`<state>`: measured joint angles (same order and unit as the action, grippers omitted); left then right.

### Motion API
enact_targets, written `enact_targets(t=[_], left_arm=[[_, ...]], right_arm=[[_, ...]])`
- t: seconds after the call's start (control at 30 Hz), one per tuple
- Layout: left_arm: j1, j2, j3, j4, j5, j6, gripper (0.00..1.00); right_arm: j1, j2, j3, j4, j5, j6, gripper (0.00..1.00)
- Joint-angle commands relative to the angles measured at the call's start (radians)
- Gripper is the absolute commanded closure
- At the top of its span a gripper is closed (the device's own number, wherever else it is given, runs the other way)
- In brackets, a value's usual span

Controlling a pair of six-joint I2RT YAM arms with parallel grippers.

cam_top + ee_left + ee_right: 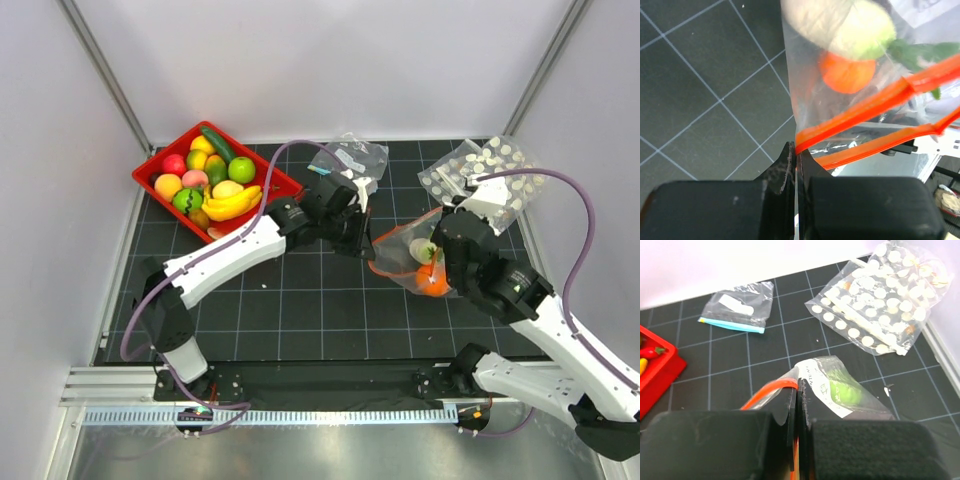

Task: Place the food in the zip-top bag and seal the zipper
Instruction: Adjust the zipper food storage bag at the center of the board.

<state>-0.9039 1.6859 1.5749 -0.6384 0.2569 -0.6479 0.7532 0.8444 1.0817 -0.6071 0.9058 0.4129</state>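
Observation:
The zip-top bag (405,250) hangs between my two grippers above the mat's middle right. Inside it show a white radish-like piece (840,22), an orange (847,75) and something green (842,390). My left gripper (796,150) is shut on one end of the orange-red zipper (865,107), whose two strips run apart from that corner. My right gripper (799,385) is shut on the other end of the zipper (765,390), beside the bag's white label. In the top view the left gripper (365,240) is at the bag's left end and the right gripper (445,245) at its right.
A red tray (165,160) at the back left holds several toy fruits and vegetables. A clear bag with a teal strip (350,155) lies at the back middle and a white-dotted bag (480,175) at the back right. White walls close in the black gridded mat.

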Motion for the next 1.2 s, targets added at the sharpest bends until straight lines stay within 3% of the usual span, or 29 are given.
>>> enact_targets(t=[0.0, 0.17, 0.4, 0.47, 0.6, 0.8, 0.97, 1.07, 1.17], left_arm=[[0.033, 0.004, 0.060, 0.020, 0.048, 0.004, 0.99], [0.043, 0.110, 0.018, 0.101, 0.036, 0.013, 0.93], [0.045, 0.117, -0.036, 0.171, -0.053, 0.016, 0.89], [0.059, 0.104, -0.039, 0.169, -0.065, 0.021, 0.83], [0.095, 0.104, -0.032, 0.160, -0.025, 0.019, 0.82], [0.117, 0.116, -0.021, 0.158, -0.001, 0.019, 0.88], [0.117, 0.142, 0.010, 0.155, 0.028, 0.019, 0.88], [0.120, 0.159, 0.030, 0.149, 0.033, 0.022, 0.72], [0.122, 0.166, 0.048, 0.135, 0.028, 0.030, 0.69]], right_arm=[[0.001, 0.005, 0.018, -0.011, 0.038, -0.039, 0.99], [0.001, 0.034, -0.097, 0.030, -0.011, 0.004, 0.99], [0.001, 0.082, -0.158, 0.102, -0.097, 0.014, 0.98], [0.001, 0.084, -0.157, 0.113, -0.122, 0.001, 0.93], [0.001, 0.085, -0.154, 0.122, -0.180, -0.020, 0.70], [0.001, 0.105, -0.157, 0.055, -0.212, 0.007, 0.60], [0.001, 0.105, -0.157, 0.026, -0.252, 0.012, 0.58], [0.001, 0.113, -0.141, 0.007, -0.262, 0.006, 0.60], [0.001, 0.127, -0.129, -0.010, -0.236, 0.000, 0.68]])
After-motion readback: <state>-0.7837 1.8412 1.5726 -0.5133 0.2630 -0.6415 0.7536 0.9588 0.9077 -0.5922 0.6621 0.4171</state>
